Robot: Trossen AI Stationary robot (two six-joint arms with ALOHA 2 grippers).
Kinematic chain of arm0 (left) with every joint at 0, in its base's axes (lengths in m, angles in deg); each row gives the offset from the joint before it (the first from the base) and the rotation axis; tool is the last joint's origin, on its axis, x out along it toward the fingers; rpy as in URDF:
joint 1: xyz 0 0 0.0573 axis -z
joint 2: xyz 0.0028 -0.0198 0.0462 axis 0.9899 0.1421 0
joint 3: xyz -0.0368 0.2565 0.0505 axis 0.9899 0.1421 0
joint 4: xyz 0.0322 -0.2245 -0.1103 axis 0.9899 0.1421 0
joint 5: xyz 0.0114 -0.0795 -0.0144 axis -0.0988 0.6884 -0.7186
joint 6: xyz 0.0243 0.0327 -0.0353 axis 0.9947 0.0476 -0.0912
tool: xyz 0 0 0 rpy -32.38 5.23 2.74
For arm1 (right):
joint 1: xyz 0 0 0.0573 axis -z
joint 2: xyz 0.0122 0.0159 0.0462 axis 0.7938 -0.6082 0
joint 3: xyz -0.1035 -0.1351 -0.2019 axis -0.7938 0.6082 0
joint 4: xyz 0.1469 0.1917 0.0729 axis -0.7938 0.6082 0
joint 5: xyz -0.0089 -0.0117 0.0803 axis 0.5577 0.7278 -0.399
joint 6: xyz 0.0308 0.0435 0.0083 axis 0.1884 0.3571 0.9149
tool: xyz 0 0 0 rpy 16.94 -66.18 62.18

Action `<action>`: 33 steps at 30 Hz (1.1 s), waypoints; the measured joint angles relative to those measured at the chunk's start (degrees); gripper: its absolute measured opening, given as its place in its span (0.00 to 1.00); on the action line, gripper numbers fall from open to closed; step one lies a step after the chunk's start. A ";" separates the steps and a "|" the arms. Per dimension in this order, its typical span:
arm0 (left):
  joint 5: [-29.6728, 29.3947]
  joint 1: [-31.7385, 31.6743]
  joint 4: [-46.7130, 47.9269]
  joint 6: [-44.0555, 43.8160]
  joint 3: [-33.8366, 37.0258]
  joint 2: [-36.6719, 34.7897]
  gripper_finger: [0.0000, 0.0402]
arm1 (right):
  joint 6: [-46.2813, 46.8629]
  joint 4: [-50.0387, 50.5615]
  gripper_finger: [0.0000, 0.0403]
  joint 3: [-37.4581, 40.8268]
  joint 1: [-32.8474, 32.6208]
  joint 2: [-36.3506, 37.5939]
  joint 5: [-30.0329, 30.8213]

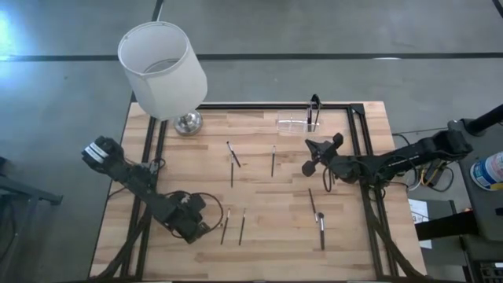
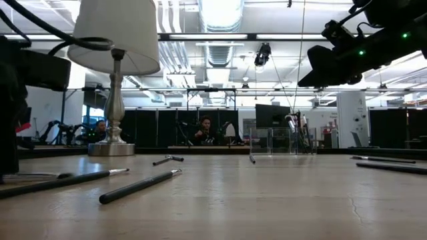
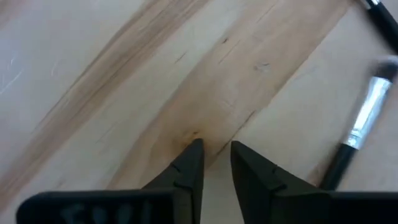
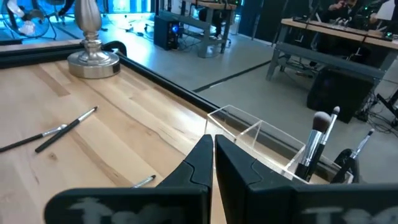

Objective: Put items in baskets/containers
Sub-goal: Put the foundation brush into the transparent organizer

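Several thin dark brushes lie flat on the wooden table: a pair (image 1: 233,226) near the front left, three (image 1: 233,161) in the middle and two (image 1: 317,216) at the right. The clear holder (image 1: 297,123) stands at the far right, with brushes (image 4: 316,140) upright in its end compartment. My left gripper (image 1: 203,229) is low over bare wood beside the front pair, slightly open and empty; one silver-collared brush (image 3: 360,124) lies just beside it. My right gripper (image 1: 313,151) is shut and empty, raised above the table (image 2: 333,60), pointing toward the holder (image 4: 261,140).
A table lamp with a big white shade (image 1: 161,69) and a round metal foot (image 1: 187,122) stands at the far left corner. A black frame rail (image 1: 275,105) runs along the table's far edge and sides. Bare wood lies between the scattered brushes.
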 joint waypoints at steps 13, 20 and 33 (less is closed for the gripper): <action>-2.43 1.36 0.00 20.64 -12.25 2.30 0.24 | -1.04 0.15 0.03 -0.52 0.00 -0.98 -0.01; -1.87 2.16 4.06 27.77 -20.02 13.47 0.29 | -1.02 0.17 0.03 -0.50 0.00 -0.98 -0.02; -2.91 2.29 9.91 29.67 -23.64 17.94 0.29 | -1.03 0.27 0.03 -0.48 0.00 -0.98 -0.26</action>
